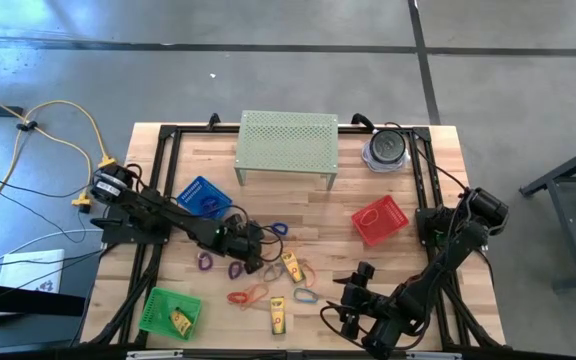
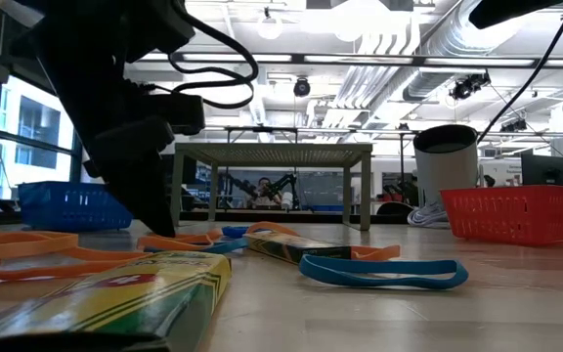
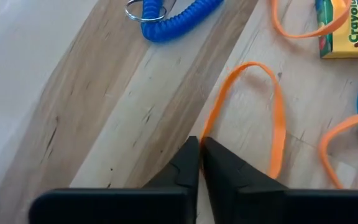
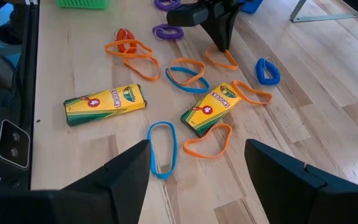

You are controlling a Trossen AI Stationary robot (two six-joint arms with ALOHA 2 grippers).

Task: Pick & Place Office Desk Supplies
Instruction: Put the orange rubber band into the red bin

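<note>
- rubber bands and coil keyrings lie scattered across the middle of your wooden table [image 1: 298,205]: purple keyrings [image 1: 206,261] toward the left arm, orange bands around the centre, a blue band [image 4: 161,149] nearer the right arm.
- your left gripper [image 3: 201,152] is down on the table, its fingers clenched together on the edge of an orange band [image 3: 277,118]; the loop lies flat on the wood beyond the fingertips.
- in the high view that same left gripper [image 1: 251,251] sits mid-table, between the blue basket [image 1: 204,196] and the crayon boxes.
- a blue coil keyring [image 3: 176,15] lies just beyond the pinched band, apart from it.
- you have two yellow crayon boxes on the bare wood: one [image 4: 211,108] beside several orange bands, another [image 4: 104,104] well apart from it, closer to the table's front edge.
- a third yellow box [image 1: 180,320] rests inside the green basket [image 1: 163,310] at the front left corner.
- your right gripper [image 4: 197,180] hovers over the front right of the table with its fingers spread wide, grasping nothing; the blue band and an orange band [image 4: 209,144] lie on the table just ahead of it.
- the red basket [image 1: 380,220] stands on the right side, with something red in it that you cannot tell apart from the mesh.
- the pale green perforated stand [image 1: 288,143] sits at the back, a dark round container [image 1: 386,148] beside it.
</note>
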